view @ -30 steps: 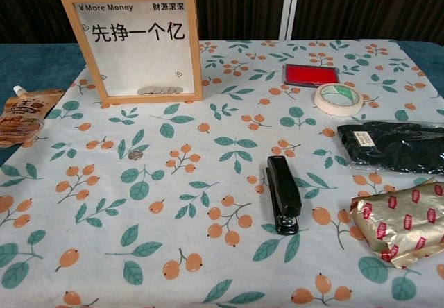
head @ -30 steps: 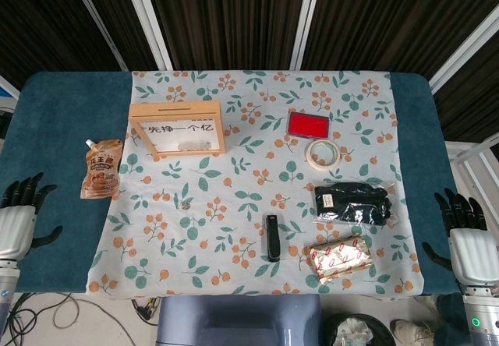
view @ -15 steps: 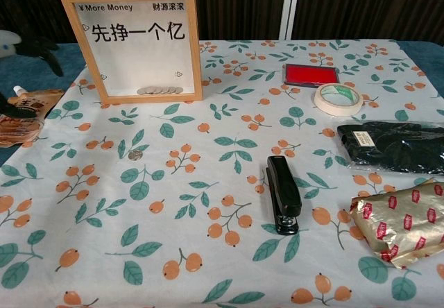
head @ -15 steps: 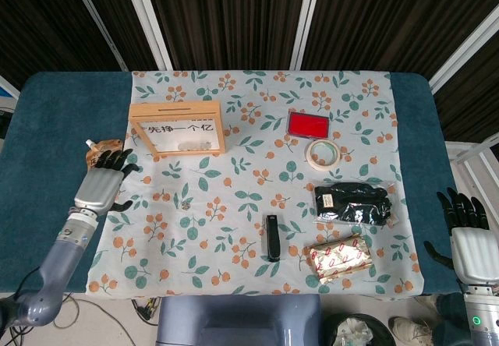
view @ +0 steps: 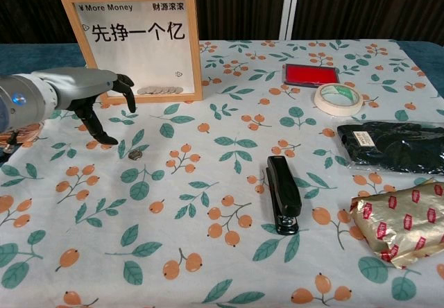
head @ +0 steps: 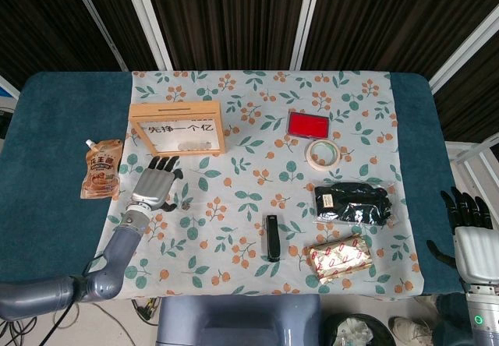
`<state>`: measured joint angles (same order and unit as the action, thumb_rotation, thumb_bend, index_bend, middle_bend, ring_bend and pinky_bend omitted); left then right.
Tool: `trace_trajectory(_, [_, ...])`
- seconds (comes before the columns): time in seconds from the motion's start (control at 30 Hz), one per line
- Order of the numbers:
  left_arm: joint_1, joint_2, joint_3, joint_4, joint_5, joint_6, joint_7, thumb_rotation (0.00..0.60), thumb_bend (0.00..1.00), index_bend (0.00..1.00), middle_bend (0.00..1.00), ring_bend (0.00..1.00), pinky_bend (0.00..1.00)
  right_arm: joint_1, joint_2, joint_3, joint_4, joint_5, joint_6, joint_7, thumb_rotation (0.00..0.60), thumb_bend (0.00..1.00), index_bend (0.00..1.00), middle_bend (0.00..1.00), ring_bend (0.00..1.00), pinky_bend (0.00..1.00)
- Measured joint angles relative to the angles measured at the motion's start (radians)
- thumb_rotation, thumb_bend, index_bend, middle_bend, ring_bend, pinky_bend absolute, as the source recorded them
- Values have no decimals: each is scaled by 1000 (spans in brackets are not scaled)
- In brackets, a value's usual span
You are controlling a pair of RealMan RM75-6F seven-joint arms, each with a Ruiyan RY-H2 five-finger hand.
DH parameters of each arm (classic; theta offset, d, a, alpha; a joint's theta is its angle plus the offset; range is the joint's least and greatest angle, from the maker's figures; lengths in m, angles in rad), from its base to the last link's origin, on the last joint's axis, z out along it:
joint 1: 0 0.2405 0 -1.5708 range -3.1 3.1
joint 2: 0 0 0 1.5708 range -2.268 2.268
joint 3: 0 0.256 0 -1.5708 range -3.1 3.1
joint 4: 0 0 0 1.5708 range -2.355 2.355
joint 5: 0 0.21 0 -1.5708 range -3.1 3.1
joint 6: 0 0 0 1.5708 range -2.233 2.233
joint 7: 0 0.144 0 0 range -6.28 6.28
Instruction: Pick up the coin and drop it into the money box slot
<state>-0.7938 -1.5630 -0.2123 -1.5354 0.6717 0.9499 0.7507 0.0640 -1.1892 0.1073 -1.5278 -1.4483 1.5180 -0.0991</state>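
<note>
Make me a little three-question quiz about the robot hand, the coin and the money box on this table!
1. True or false: the left robot hand is already holding the coin.
2. Which thing lies nearest the black stapler? A) red ink pad B) gold foil packet C) sauce pouch
3. Fill in: coins already lie at the bottom of the wooden ____.

Key
1. False; it hovers open near the coin, which lies on the cloth.
2. B
3. money box
</note>
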Motion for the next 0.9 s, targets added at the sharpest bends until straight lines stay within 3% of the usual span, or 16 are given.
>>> trace_trajectory(0.23, [-54,-63,14,52,-43,3,35,600,148,359,0,0,0,-1,-1,5,1,7,2,-4,600,301,0,0,0,0])
trace_trajectory(0.9, [-98,-90,44,55,-78,37,54,600,137,391,0,0,0,2,-3,8,0,14,-2,-13,600,300,0,0,0,0])
